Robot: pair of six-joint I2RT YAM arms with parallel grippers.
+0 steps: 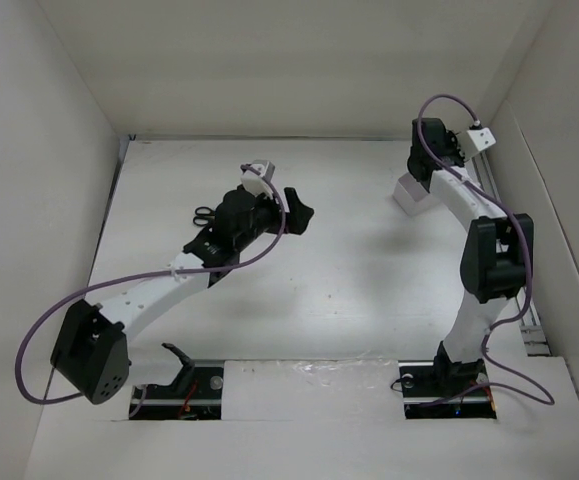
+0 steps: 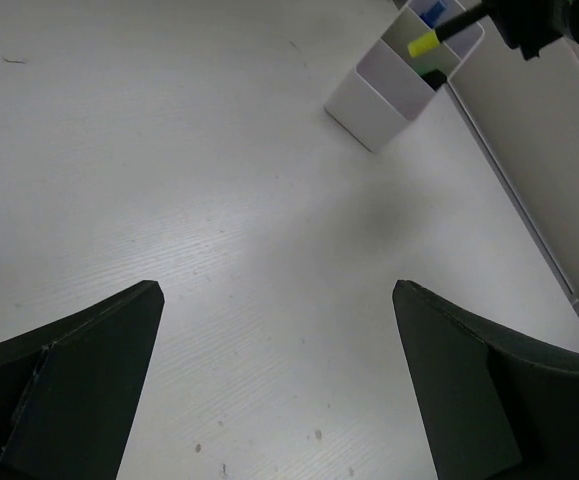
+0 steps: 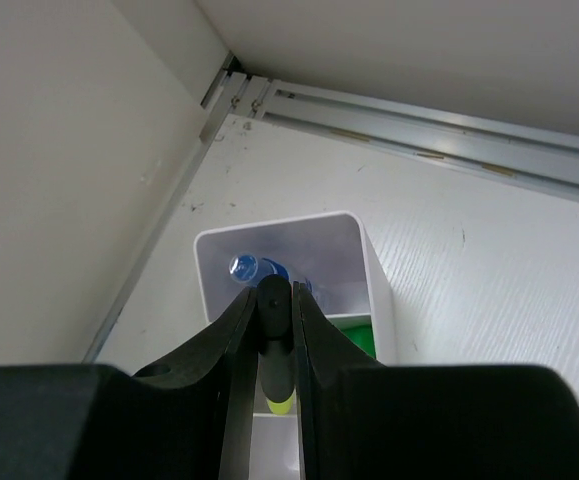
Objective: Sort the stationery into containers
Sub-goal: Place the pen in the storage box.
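one highlighter (image 3: 276,360) within right hand (image 3: 274,300)

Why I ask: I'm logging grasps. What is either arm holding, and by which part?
Right gripper holds the yellow-tipped highlighter by its black barrel; left gripper is open, holding nothing.

Glossy white plastic box (image 2: 387,98), matt white table (image 2: 219,200), matt black jaws

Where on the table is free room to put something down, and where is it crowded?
Bare table lies between the left claw and the white box. Crowded: at the box, where the right claw holds a yellow-tipped highlighter above it.
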